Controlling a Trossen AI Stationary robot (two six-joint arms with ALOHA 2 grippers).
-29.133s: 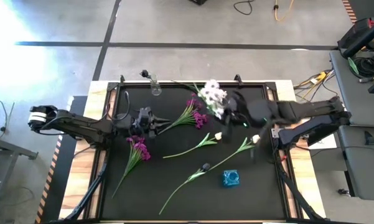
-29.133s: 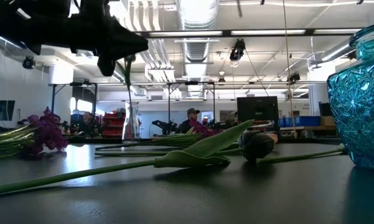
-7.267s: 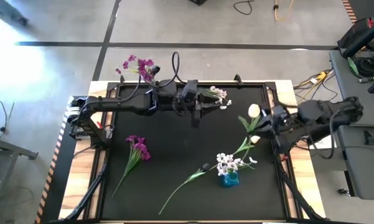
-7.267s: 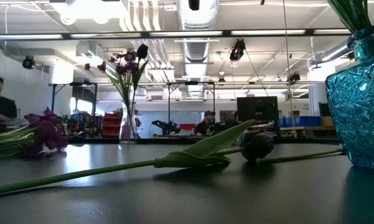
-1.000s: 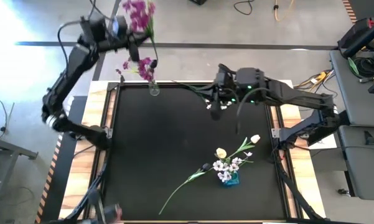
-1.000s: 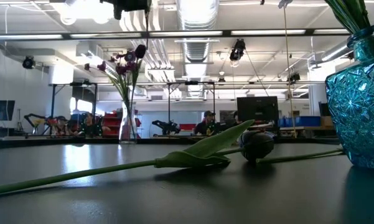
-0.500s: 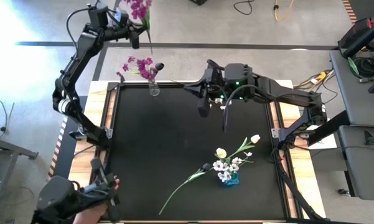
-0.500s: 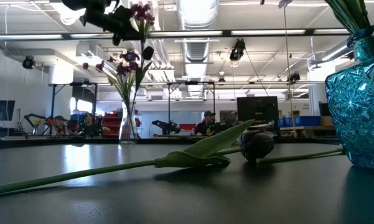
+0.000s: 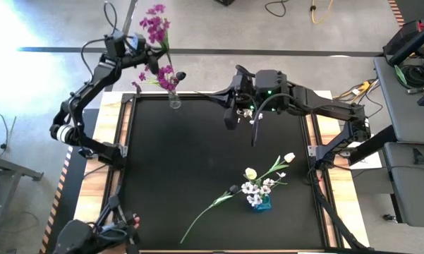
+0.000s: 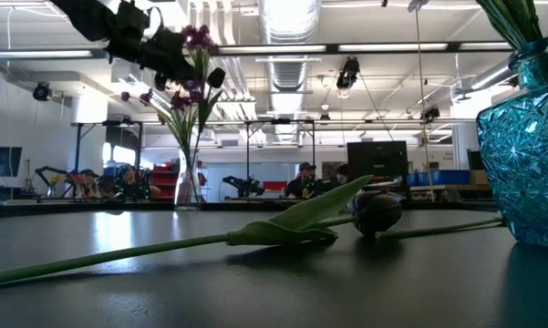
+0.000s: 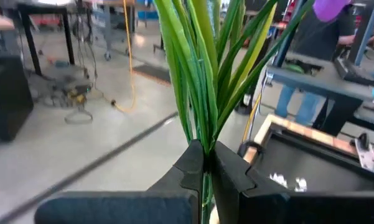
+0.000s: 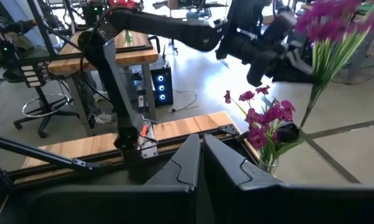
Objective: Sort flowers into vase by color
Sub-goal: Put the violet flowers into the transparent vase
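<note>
the left gripper point(image 9: 149, 51) is hanging up at 11 o'clock over the table's far edge, pinched tight on the green stems of a magenta-purple blossom spray point(image 9: 155, 21), blooms pointing away from the table. right below it the narrow clear glass vase point(image 9: 175, 99) is already holding another purple spray point(image 9: 162, 73) w/ a dark bud; in the low view the carried spray point(image 10: 197, 40) is sitting just above the blooms in that vase point(image 10: 187, 182).

so the purple sort is in hand: the stem ends aren't in the vase mouth yet. next move, i'd say: tip the bunch upright, line the stems over the mouth, lower, then let go. tricky bit is likely threading past the blooms already there.

the right gripper point(image 9: 229, 115) is hovering at about 1 o'clock over the black tabletop point(image 9: 197, 169), fingers closed, nothing held that i can see.

the faceted blue glass vase point(image 9: 261, 202) at 5 o'clock is holding small white blossom clusters point(image 9: 254, 189) and a cream-white tulip. another cream-white tulip and a dark-budded stem point(image 9: 212, 207) are lying beside it, still unsorted.
</note>
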